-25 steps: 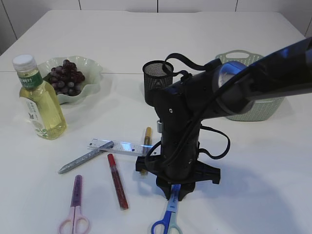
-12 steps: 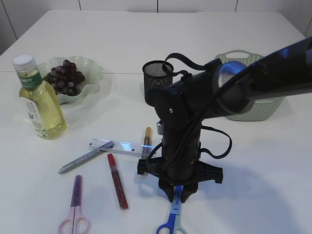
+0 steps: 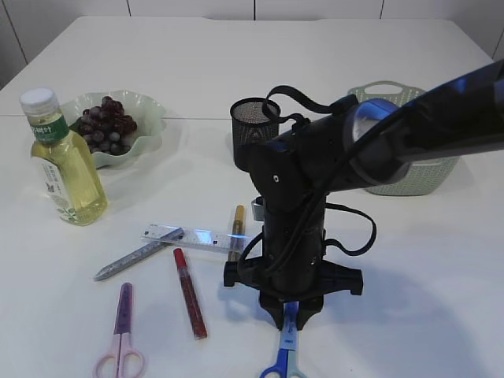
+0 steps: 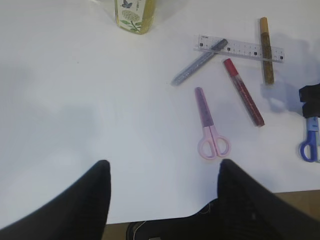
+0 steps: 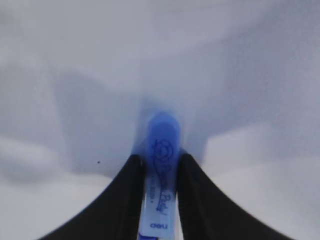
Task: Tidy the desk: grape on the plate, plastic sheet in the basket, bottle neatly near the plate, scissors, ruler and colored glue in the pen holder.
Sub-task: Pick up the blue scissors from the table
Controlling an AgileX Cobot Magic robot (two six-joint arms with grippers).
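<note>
Right gripper (image 3: 290,315) pinching the blue scissors (image 3: 283,352) at lower centre, left gripper (image 4: 162,172) hanging open and empty over the table (image 4: 75,100)

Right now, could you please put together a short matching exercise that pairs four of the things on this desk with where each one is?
Things:
1. grapes
2. blue scissors
3. pink scissors
4. bottle

Places:
A. flat on the table, near the front left
B. between the right gripper's fingers
C. standing beside the plate
D. on the plate

Pairs: 1-D, 2-B, 3-A, 4-C
</note>
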